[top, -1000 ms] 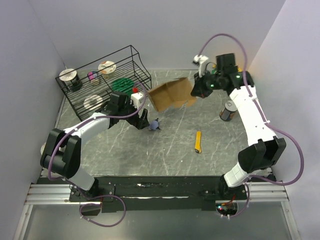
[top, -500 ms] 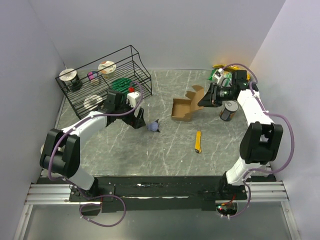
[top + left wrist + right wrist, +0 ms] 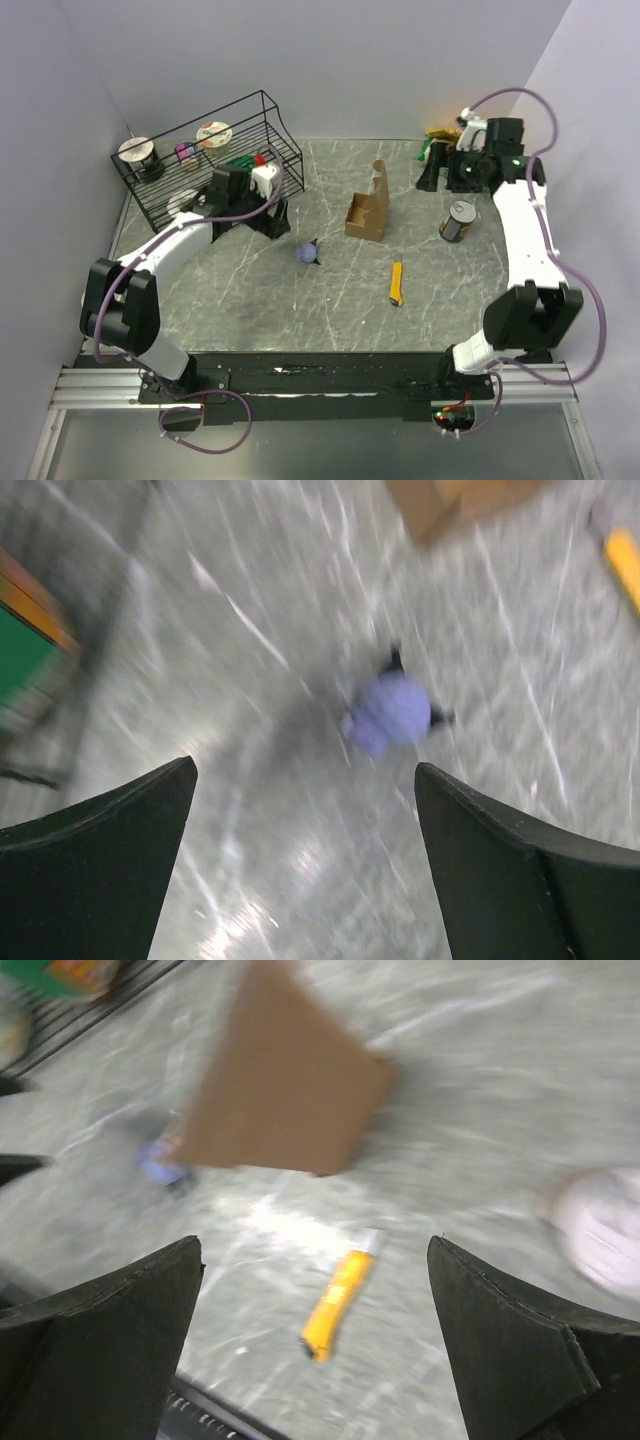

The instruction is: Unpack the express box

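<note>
The express box (image 3: 368, 212), a small brown carton with one flap standing up, rests on the table near the middle. It also fills the top of the right wrist view as a blurred brown face (image 3: 285, 1090). My right gripper (image 3: 433, 177) is open and empty, apart from the box, behind and to its right; in its own view (image 3: 315, 1245) nothing lies between the fingers. My left gripper (image 3: 277, 217) is open and empty (image 3: 305, 780) by the rack, left of the box. A small purple object (image 3: 308, 253) (image 3: 393, 712) lies on the table between them.
A black wire rack (image 3: 210, 160) with cups and a green pack stands at the back left. A yellow cutter (image 3: 397, 282) (image 3: 338, 1300) lies in front of the box. A can (image 3: 458, 221) stands at the right, and a green and yellow bag (image 3: 437, 137) at the back right.
My right gripper opened and let go of the box, then drew back to the rear right. The box came down from the air onto the table. My left gripper moved slightly toward the rack.
</note>
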Robot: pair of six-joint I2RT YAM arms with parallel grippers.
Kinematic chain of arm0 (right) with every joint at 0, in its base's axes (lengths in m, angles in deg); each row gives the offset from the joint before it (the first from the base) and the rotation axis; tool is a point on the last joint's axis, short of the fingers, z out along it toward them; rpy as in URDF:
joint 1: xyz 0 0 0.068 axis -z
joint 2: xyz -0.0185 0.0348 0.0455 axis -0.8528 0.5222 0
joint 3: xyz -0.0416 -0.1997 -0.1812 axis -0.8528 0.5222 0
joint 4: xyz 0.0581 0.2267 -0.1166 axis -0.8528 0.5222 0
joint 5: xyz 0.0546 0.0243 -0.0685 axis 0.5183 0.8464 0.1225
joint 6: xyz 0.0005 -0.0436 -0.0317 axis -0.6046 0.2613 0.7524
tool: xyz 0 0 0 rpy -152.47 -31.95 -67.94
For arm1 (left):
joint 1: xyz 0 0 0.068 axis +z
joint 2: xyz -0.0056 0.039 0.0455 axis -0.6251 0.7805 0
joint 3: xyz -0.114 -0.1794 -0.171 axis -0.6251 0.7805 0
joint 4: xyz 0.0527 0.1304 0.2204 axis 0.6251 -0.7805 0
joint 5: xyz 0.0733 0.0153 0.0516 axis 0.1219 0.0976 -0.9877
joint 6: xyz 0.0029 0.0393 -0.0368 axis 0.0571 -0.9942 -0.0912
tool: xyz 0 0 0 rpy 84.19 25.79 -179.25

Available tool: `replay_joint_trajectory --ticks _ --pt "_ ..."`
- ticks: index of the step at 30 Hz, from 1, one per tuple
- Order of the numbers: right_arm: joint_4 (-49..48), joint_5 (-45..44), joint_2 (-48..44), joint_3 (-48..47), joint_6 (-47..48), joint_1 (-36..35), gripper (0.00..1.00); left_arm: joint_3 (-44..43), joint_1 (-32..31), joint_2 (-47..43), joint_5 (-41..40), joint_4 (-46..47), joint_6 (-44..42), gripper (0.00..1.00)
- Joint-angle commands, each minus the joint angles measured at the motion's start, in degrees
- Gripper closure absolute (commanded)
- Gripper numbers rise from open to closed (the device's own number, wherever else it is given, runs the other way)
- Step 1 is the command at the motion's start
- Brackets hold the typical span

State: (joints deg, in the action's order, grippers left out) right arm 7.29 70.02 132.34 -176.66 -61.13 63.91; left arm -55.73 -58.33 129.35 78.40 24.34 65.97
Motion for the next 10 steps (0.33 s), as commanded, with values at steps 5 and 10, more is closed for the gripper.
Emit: replay_joint_trajectory --ticks 5,10 --pt "5.3 -19.7 -11.3 -1.5 -5.5 -0.4 0.0 -12.8 0.0 0.8 -5.2 2.0 5.1 0.04" --pt "4.1 -17.1 -12.4 -3.0 -6.0 -0.3 0.0 -18.6 0.0 2.5 -7.1 0.8 6.2 0.04"
